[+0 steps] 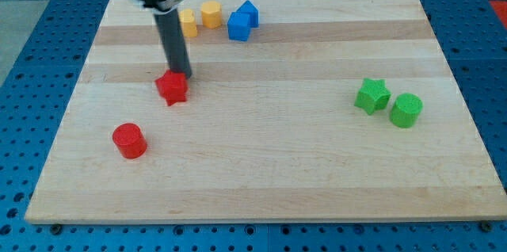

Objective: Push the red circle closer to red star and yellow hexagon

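red star (172, 88) touches my tip (181, 75), a gripless tool; red circle (129, 140) sits apart.

Eight small blocks sit on one wooden board (261, 181). Two are red: a red star (172, 88) and a red circle (129, 140). Two are yellow: a yellow hexagon (211, 14) and a second yellow block (188, 24), partly hidden. Two are blue: a blue cube (238, 27) and a blue block (250, 13) behind it. Two are green: a green star (371, 95) and a green circle (405, 110). That makes eight blocks.
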Robot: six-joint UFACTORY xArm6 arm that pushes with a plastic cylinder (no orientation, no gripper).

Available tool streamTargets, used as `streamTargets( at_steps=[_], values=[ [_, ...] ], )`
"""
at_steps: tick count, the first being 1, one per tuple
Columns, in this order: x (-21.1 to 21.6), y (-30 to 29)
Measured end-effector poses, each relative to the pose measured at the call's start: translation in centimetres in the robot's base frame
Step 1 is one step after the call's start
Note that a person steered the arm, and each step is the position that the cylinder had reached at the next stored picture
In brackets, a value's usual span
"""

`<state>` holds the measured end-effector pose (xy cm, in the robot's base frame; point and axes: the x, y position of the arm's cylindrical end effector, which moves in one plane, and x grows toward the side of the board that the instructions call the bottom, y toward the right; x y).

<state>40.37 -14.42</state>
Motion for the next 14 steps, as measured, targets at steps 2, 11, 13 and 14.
streamTargets(
  at_steps=[2,11,13,14],
  values=[
    [1.0,-2.6],
    [2.6,-2.5],
    [0.5,-2.9],
    [0.0,-3.0]
  ],
)
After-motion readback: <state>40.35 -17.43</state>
